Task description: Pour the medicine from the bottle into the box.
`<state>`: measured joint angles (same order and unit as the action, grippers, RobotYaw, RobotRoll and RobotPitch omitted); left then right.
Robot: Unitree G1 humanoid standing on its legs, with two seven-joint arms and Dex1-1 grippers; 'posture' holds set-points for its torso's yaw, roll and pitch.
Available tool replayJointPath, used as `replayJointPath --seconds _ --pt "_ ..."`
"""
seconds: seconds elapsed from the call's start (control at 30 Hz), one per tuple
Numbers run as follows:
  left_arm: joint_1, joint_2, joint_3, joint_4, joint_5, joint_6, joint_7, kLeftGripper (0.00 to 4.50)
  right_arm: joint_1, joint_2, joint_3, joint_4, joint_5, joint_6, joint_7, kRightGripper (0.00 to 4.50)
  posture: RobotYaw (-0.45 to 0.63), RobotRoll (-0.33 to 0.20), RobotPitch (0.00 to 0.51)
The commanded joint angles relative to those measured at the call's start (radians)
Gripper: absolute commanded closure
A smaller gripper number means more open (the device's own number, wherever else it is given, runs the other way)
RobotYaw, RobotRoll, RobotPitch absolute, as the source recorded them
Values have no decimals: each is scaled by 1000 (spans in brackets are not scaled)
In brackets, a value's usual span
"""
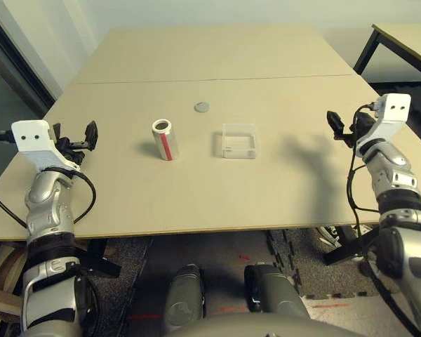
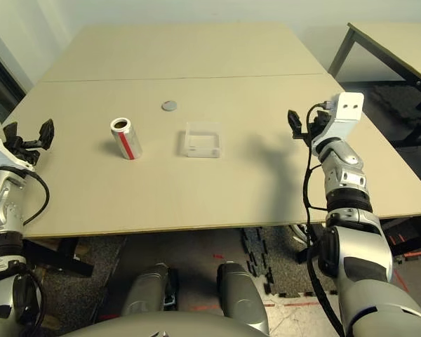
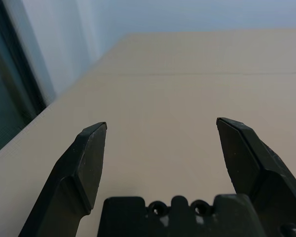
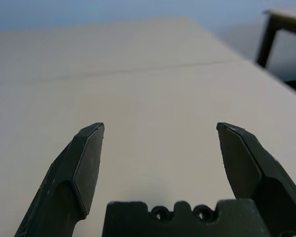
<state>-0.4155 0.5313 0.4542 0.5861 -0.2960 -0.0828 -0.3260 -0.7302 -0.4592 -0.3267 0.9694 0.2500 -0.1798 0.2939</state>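
With the left gripper [image 1: 84, 137] and right gripper [image 1: 341, 125] both spread wide and empty at the frame's edges, we judge the uncapped bottle [image 1: 165, 139] — left of centre, beside the box [image 1: 239, 140] — light, stiff, tippable — best held mid-body.

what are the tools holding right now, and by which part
Nothing is held. The left tool and the right tool are both open and empty, out at the table's sides. The bottle stands uncapped, apart from both, beside the box.
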Motion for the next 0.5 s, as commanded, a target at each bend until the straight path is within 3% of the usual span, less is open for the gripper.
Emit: replayJointPath --seconds 0.03,0.5 --pt "-35 -4 -11 91 15 -25 10 37 -7 5 10 82 -53 -89 -83 0 -51 0 63" --pt "-120 12 -13 286 19 -110 3 37 -15 49 -12 141 -48 -146 -129 0 -82 0 67"
